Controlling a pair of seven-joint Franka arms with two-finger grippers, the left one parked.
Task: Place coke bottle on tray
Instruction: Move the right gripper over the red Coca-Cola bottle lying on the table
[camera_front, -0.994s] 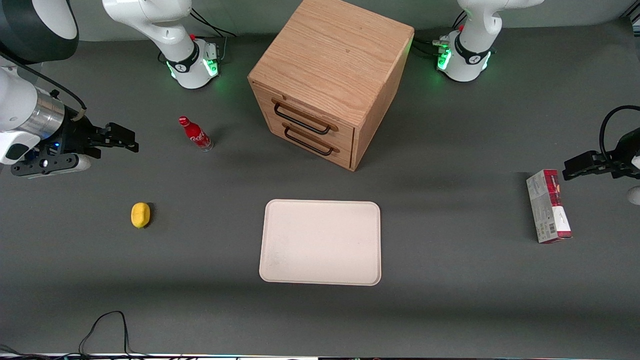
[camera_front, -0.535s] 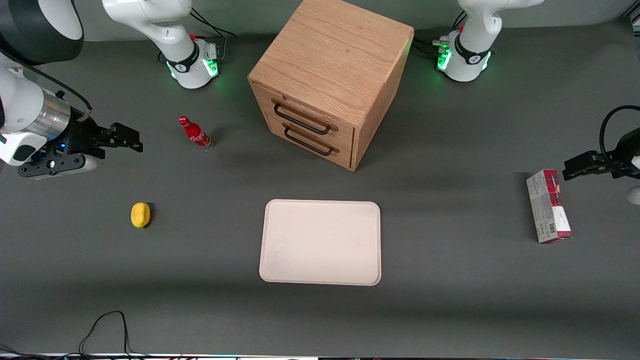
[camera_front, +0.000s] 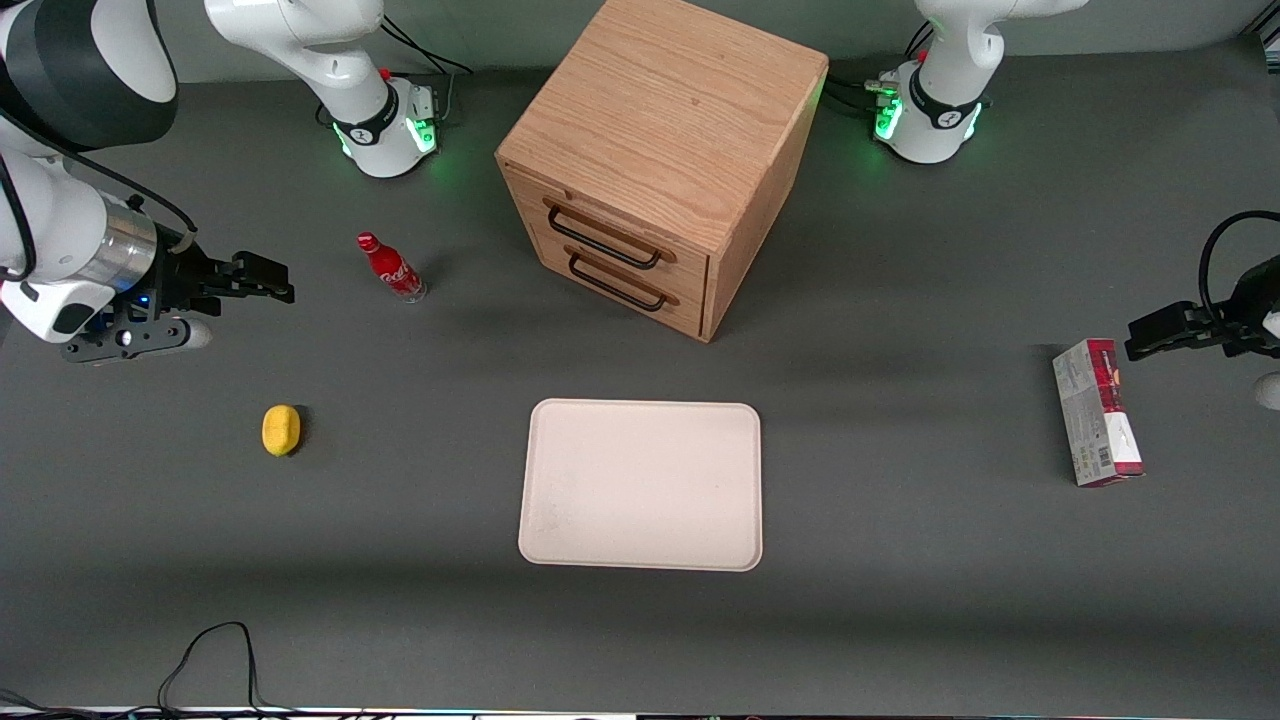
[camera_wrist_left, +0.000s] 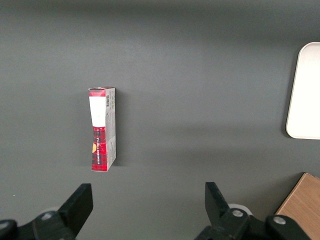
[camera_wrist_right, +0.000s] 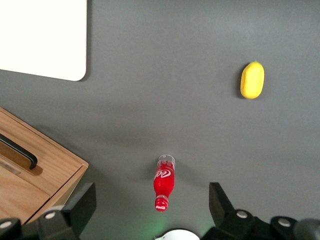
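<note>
Grey table (camera_front: 900, 620) under everything. Wooden cabinet (camera_front: 660, 150) at mid-table, set at an angle, two drawers with black handles (camera_front: 605, 240) on its front, both drawers shut. Nearer the camera than the cabinet and apart from it, cream tray (camera_front: 640, 485), flat, bare; one rounded corner seen from the right wrist (camera_wrist_right: 40, 40), an edge from the left wrist (camera_wrist_left: 306, 95).

Toward the parked arm's end, red-and-grey carton (camera_front: 1097, 412) lying flat on the table, shown lengthwise in the left wrist view (camera_wrist_left: 102, 129).

Toward the working arm's end, gripper (camera_front: 268, 288) held above the table, fingers spread wide with nothing between them; both black fingers (camera_wrist_right: 82, 202) visible from the right wrist, the gap between them open over bare table. Well apart from the tray.

Bottle (camera_front: 391, 268) standing on the table between the gripper and the cabinet, near the gripper but untouched, apart from the cabinet, well away from the tray. Red cap up, white script on the red body, clear base; from the right wrist (camera_wrist_right: 163, 182) seen from above in the gap between the fingers, clear of both.

Lemon (camera_front: 281, 430) on the table, nearer the camera than the bottle and the gripper, well apart from both; also plain from the right wrist (camera_wrist_right: 252, 80).
</note>
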